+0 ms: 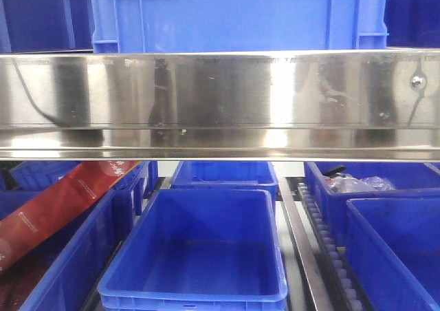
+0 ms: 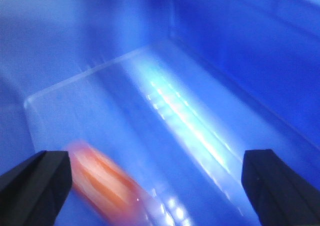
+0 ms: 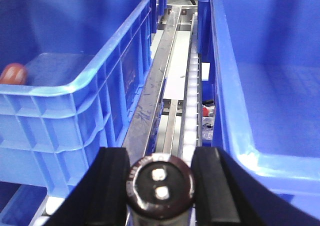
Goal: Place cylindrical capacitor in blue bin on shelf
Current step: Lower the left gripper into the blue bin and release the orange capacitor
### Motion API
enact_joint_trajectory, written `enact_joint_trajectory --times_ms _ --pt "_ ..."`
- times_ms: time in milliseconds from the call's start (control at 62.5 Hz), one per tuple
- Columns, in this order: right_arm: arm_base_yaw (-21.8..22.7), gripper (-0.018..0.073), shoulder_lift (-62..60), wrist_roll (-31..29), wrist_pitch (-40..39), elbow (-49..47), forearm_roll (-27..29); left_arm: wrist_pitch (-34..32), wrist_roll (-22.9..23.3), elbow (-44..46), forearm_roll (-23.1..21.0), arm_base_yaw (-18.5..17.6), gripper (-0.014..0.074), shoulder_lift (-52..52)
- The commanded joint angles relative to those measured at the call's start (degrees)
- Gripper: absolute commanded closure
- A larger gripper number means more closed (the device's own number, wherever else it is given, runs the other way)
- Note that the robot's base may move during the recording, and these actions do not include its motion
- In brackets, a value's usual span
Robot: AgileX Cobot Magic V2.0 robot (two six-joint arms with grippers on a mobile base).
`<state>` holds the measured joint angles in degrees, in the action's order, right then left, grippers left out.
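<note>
Two end effectors, two different states. On my right wrist feed the right end effector (image 3: 160, 172) is closed on the cylindrical capacitor (image 3: 160, 188) — a dark can clamped between the black fingers (image 3: 112, 181), its round end with two pale terminals turned to the camera. It hangs over a roller track (image 3: 192, 101) of the shelf (image 3: 150, 111), between the left blue bin (image 3: 75, 88) and the right blue bin (image 3: 235, 136), inside neither. A reddish round thing (image 3: 13, 74) shows in the left one, just above its near rim. On my left wrist feed the left end effector (image 2: 155, 186) is spread wide and grips nothing. It looks down into a blue tub (image 2: 210, 61), where a blurred orange-red cylinder (image 2: 102, 186) sits just beside one finger; I cannot tell whether they touch. From the front camera the shelf's steel front rail (image 1: 220, 98) crosses the frame, with a big blue crate (image 1: 234, 15) above it, a centre bin (image 1: 192, 301) below it, and a red carton (image 1: 62, 204) leaning at the left.
</note>
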<state>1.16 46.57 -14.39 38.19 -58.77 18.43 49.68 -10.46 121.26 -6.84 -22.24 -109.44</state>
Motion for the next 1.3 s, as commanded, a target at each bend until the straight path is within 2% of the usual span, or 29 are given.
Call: enact_joint_trajectory --times_ms 0,64,288,432,528,656,848,1072,1168,1280 --pt "0.3 0.0721 -0.4 -0.3 -1.7 0.2 0.2 2.0 0.1 2.1 -0.3 -0.1 0.0073 3.7" --pt "0.3 0.0721 -0.4 -0.3 -1.6 0.2 0.2 3.0 0.1 2.4 -0.3 -0.1 0.0148 6.1" --pt "0.3 0.0721 -0.4 -0.3 -1.2 0.2 0.2 11.1 0.2 1.0 0.5 2.1 0.0544 12.9" --pt "0.3 0.0721 -0.4 -0.3 -1.2 0.2 0.2 10.2 0.2 -6.2 -0.9 4.5 0.0659 18.1" --pt "0.3 0.0721 -0.4 -0.3 -1.2 0.2 0.2 7.1 0.2 -14.2 -3.0 6.4 0.0666 23.0" --pt "0.3 0.0721 -0.4 -0.3 -1.2 0.2 0.2 1.0 0.2 -24.8 -3.3 7.7 0.0666 31.3" --pt "0.3 0.0721 -0.4 -0.3 -1.2 0.2 0.2 -6.4 0.2 -42.5 -2.9 8.4 0.0666 45.2" --pt "0.1 0.0721 1.5 -0.3 -1.2 0.0 0.2 -12.6 0.2 -58.4 -2.8 8.4 0.0675 59.9" --pt "-1.5 0.0721 3.2 -0.3 -1.3 -0.9 0.2 -16.2 0.2 -64.0 -2.8 8.4 0.0708 66.0" --pt "-4.1 0.0721 6.0 -0.4 -1.9 -4.0 0.2 -18.2 0.2 -69.5 -2.8 8.4 0.0708 72.5"
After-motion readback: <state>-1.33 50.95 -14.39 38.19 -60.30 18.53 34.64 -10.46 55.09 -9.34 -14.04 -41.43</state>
